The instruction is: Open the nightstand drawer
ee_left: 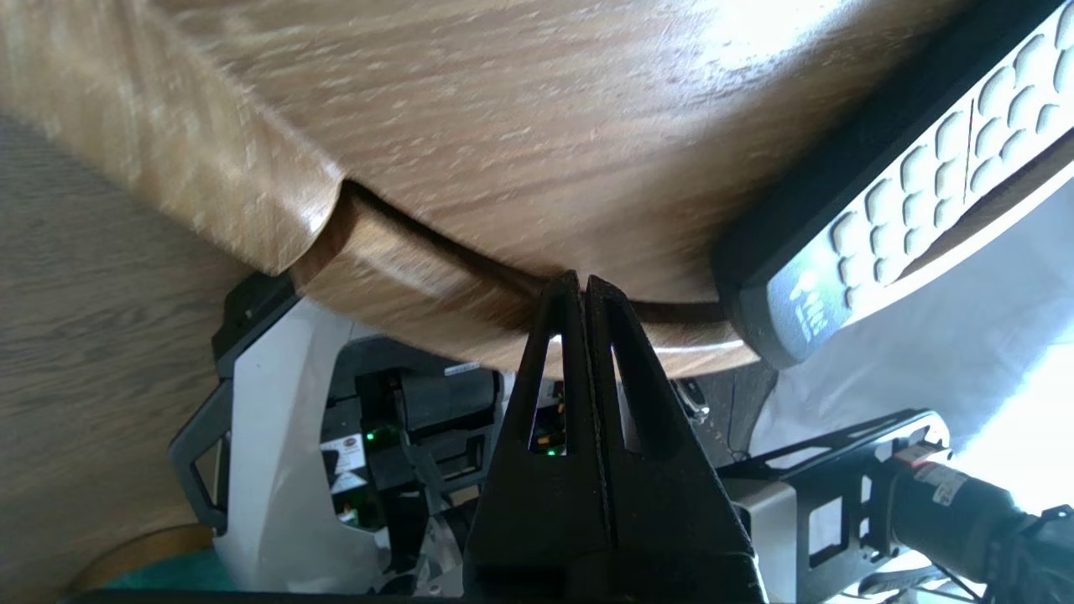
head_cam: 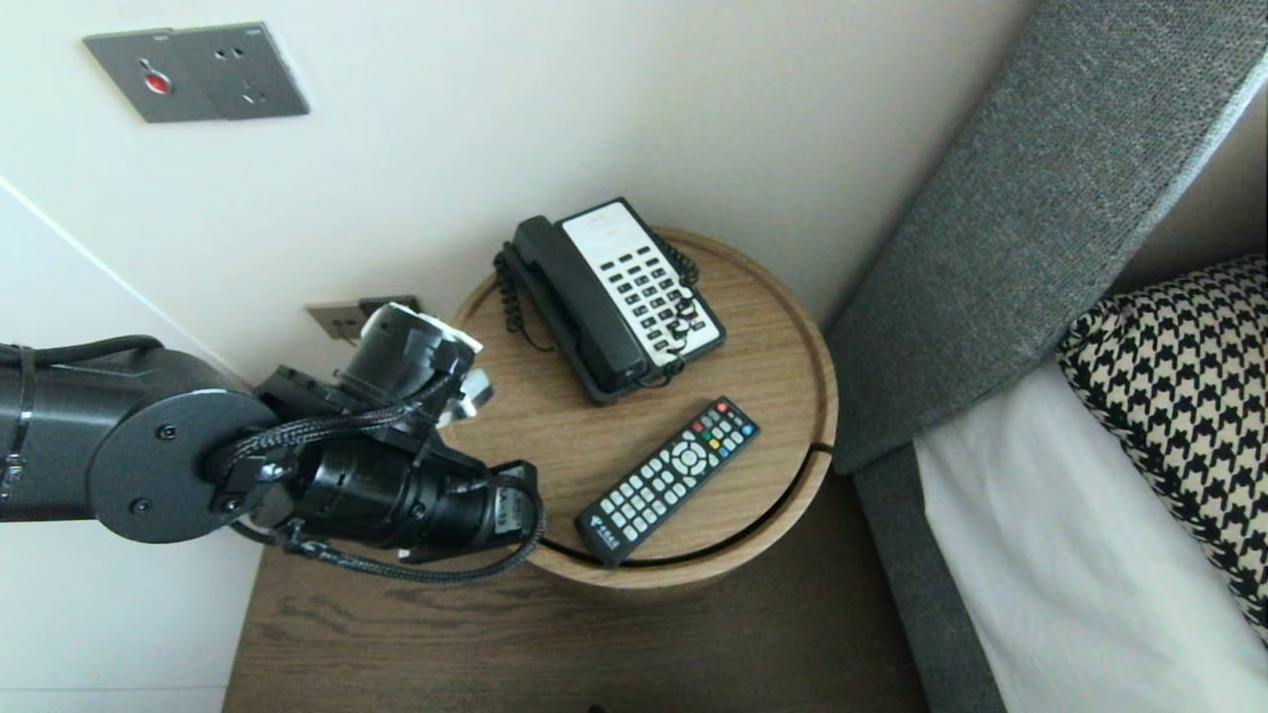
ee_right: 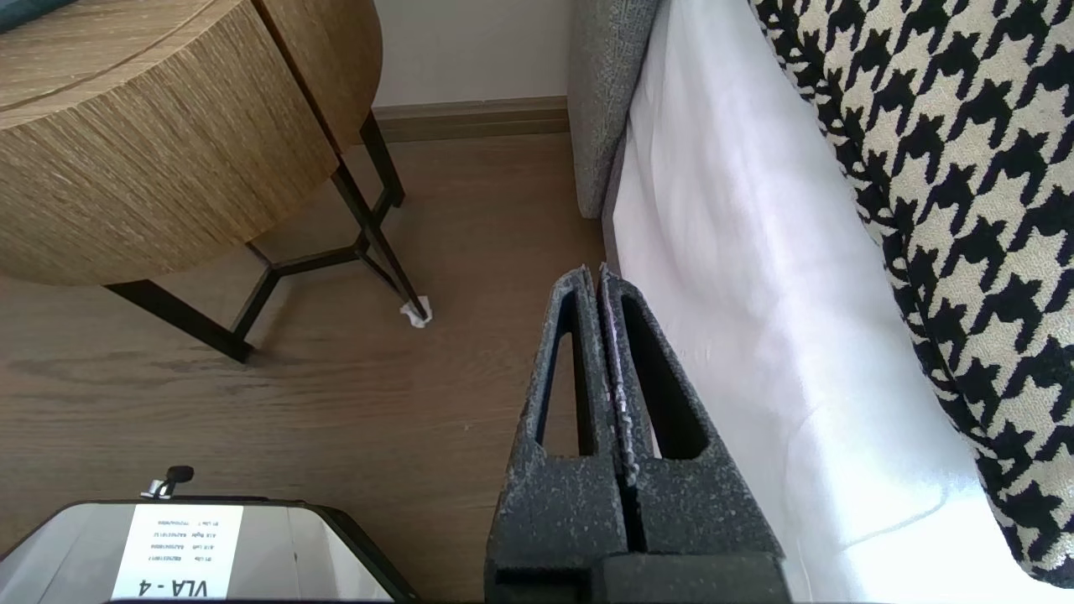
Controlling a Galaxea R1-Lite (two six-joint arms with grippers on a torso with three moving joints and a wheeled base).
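- Left gripper (ee_left: 584,281): fingers pressed together, holding nothing. The tips are at the front edge of the round table (head_cam: 830,396), just beside the near end of the remote (head_cam: 670,480) and not touching it.
- Right gripper (ee_right: 601,273): clenched and empty, parked low over the floor between the table legs and the bed.
- The remote lies flat, buttons up, on the front half of the table top. It sits askew, with its near end at the front rim and its coloured keys pointing back and to the right, toward the headboard.
- Handling, as a judgement: light, rigid plastic, slim, with smooth sides that could slide on the wood. The long edges near mid-length look like the best hold. The end at the rim gives the easiest way in.
- Surface: wood grain with a raised lip and a curved slot near the front.
- Further back, the corded telephone has its handset on the cradle and sits near the wall.
- Room: a pale wall with a grey switch plate (head_cam: 198,71), a grey upholstered headboard (head_cam: 1030,218), a white sheet (head_cam: 1070,574), a houndstooth pillow (head_cam: 1179,396) and a dark wood floor (head_cam: 594,644).
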